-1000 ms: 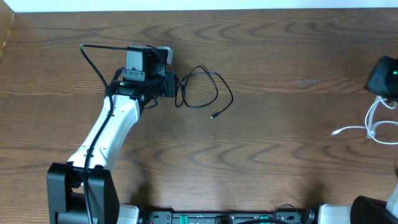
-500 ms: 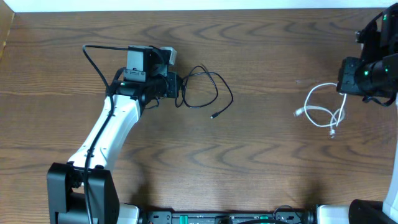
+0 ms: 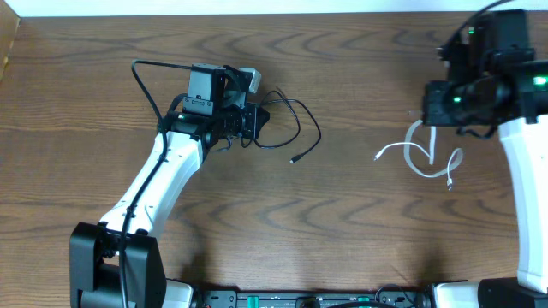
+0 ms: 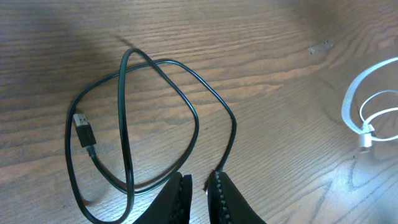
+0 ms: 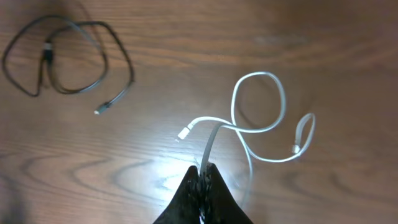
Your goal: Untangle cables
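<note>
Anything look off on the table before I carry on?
Nothing spilled or damaged. The black cable and white cable lie well apart, the left tool empty, the right tool pinching the white. The black one crosses itself in loose loops. One faint pale scuff marks the table.

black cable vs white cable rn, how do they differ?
Place: the black cable lies left of centre by the left claw; the white cable sits far right under the right claw. Shape: black cable makes wide crossed loops, white cable tighter curls. Only the white cable runs into a shut claw; they lie fully apart.
</note>
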Available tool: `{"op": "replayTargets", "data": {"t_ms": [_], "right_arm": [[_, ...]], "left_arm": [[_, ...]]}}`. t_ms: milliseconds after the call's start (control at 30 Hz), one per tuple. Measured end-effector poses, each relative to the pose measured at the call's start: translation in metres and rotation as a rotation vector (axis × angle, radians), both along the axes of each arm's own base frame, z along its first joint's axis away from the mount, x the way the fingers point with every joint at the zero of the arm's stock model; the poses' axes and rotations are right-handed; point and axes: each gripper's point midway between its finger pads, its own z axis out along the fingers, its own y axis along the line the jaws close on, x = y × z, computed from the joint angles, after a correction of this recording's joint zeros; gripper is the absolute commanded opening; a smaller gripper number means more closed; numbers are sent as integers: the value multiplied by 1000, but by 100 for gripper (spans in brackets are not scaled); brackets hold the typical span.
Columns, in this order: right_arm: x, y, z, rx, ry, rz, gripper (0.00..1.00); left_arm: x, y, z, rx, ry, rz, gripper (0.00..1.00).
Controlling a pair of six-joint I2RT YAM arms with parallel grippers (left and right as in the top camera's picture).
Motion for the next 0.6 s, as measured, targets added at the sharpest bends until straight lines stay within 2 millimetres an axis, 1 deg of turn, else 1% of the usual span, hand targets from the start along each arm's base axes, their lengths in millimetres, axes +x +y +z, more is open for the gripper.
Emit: {"op": "replayTargets", "data": {"t_ms": [67,167,200,333,367,400,500,533,600], "right_arm": [[5,13,-2,12,-21,36,1],[7,32,-5,24,-35,87,1],[7,39,-6,27,-38,109,1],[0,58,-13,30,-22,163,1],[-2,61,-14,32,-18,173,3],[-3,64,-15,33,-13,181,8],[-9,66,-20,31,12,192,44],[-12,67,-21,28,22,197,49],[-17,68,-24,24,43,206,52]], "left_arm": [[0,0,0,0,0,0,16],[0,0,0,0,-1,0,16],[0,0,0,0,0,0,16],[0,0,0,0,0,0,15],[0,0,0,0,-1,0,16],[0,0,0,-1,0,0,16],[0,0,0,-1,0,0,16],[0,0,0,-1,-1,-1,16],[0,0,0,-3,1,-2,16]]}}
